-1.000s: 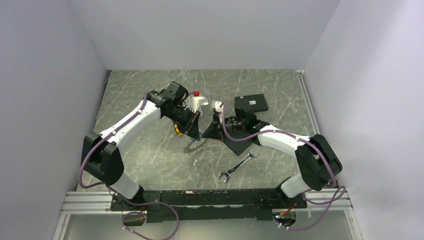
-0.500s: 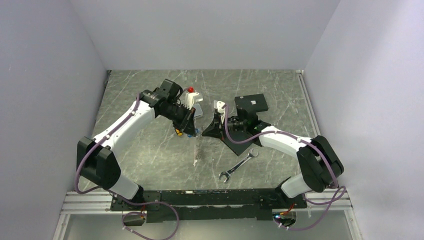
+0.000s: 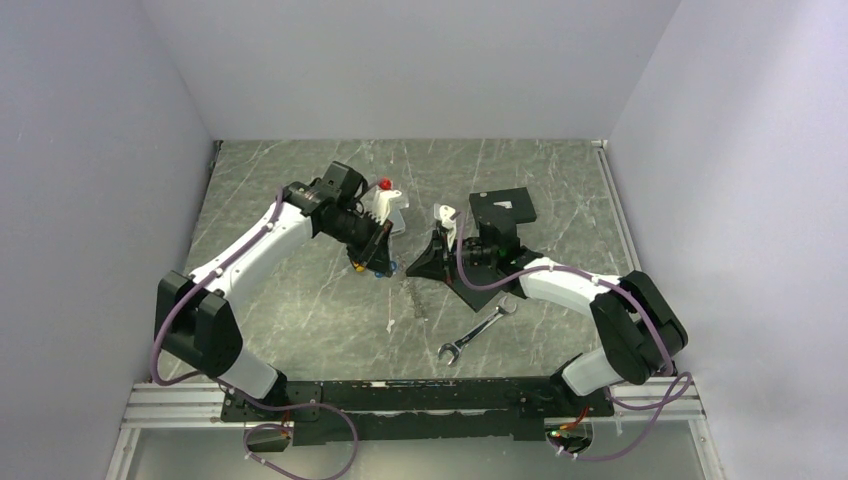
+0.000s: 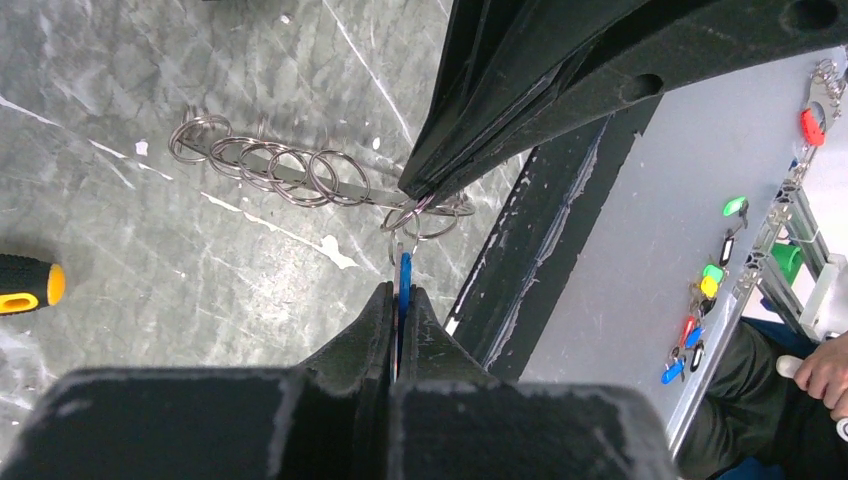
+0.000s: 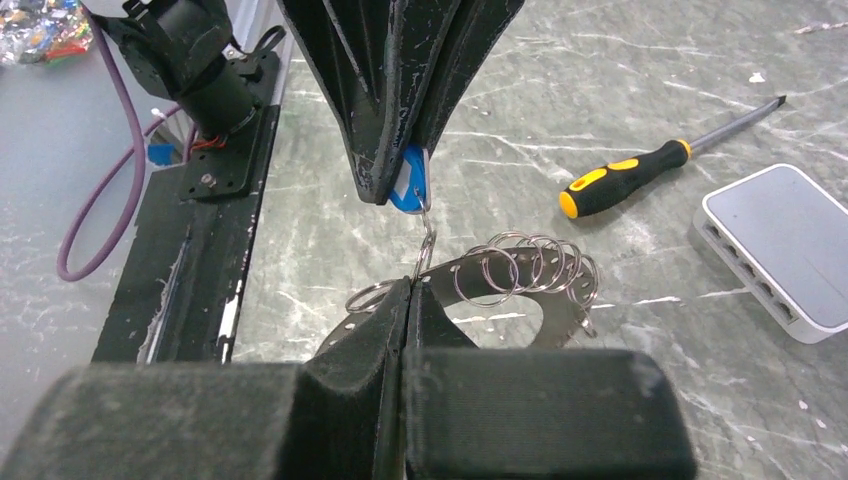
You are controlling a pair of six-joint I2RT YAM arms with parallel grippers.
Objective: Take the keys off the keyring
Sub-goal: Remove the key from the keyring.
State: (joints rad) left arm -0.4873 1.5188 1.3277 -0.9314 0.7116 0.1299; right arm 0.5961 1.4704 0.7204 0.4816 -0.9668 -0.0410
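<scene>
Over on the left, a yellow-and-black screwdriver (image 5: pixel 625 180) lies on the marbled table (image 3: pixel 300 300). A white network switch (image 5: pixel 775 240) sits near it, a little further back. The left gripper (image 4: pixel 402 295) reaches in towards the middle with its fingers closed tight on a blue tag (image 4: pixel 404 272), which stands edge-on between them.

A thin wire loop runs from the tag to the keyring (image 5: pixel 545 315), a flat grey metal arc held between the two arms near the middle of the table. On it is a row of small overlapping loops strung along its edge. I can't tell whether the far end of the arc touches the table.

The right gripper (image 5: pixel 408 290) meets the left one nearly tip to tip. Its fingers are pinched together on the keyring, right where the tag's loop joins it.

Further right, nearer the arm bases, a silver open-ended wrench (image 3: pixel 478 330) lies on the table. A black rectangle (image 3: pixel 503 208) lies flat towards the back.
</scene>
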